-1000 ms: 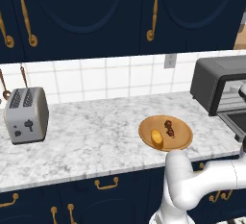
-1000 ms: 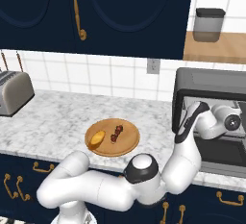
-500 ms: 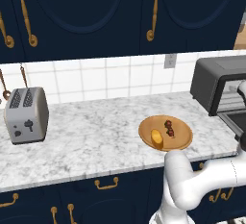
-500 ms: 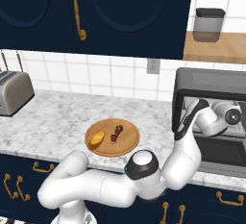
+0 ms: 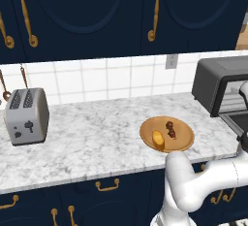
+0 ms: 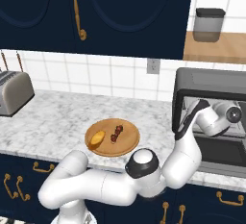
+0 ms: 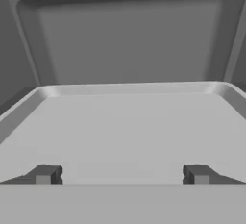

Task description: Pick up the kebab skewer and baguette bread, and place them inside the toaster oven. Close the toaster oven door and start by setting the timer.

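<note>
Only the arm is different: over the last second its wrist swings a bit to the right in front of the open oven [image 6: 211, 81], with the gripper [image 7: 122, 174] facing into the grey inside. Food on the plate hasn't budged.

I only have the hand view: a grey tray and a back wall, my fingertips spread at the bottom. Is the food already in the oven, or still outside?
Observer: Still outside. The kebab skewer and the baguette bread lie side by side on the wooden plate.
Operator: Where is that plate relative to the oven?
Observer: On the marble counter, left of the toaster oven.
Operator: And the oven door?
Observer: The toaster oven door is folded down open, and your empty gripper sits at the oven mouth.
</note>
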Motion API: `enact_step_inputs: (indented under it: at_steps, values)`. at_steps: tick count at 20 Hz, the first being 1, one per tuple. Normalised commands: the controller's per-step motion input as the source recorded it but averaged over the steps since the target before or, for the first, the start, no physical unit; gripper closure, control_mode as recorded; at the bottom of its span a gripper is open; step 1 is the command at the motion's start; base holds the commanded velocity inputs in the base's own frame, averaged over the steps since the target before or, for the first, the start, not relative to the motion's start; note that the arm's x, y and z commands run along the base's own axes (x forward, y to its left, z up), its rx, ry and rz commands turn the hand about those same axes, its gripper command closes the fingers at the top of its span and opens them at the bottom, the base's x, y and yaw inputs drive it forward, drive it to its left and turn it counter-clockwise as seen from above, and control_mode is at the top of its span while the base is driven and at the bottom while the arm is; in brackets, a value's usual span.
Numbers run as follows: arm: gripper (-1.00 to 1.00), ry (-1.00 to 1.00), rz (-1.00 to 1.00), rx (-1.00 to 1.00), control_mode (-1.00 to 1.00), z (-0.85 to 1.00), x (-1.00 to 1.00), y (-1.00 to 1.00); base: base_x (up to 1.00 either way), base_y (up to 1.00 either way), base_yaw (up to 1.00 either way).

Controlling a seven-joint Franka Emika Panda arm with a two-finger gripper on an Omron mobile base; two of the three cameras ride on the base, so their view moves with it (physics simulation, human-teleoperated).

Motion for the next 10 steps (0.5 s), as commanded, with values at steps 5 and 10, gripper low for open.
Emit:
enact_step_inputs:
  at_steps: [5, 10]
  values:
    - [-1.0, 0.07, 0.0, 0.0, -1.0, -0.54, -0.29, 0.0, 0.0, 0.0, 0.0]
    - [-1.0, 0.07, 0.0, 0.0, -1.0, -0.47, -0.33, 0.0, 0.0, 0.0, 0.0]
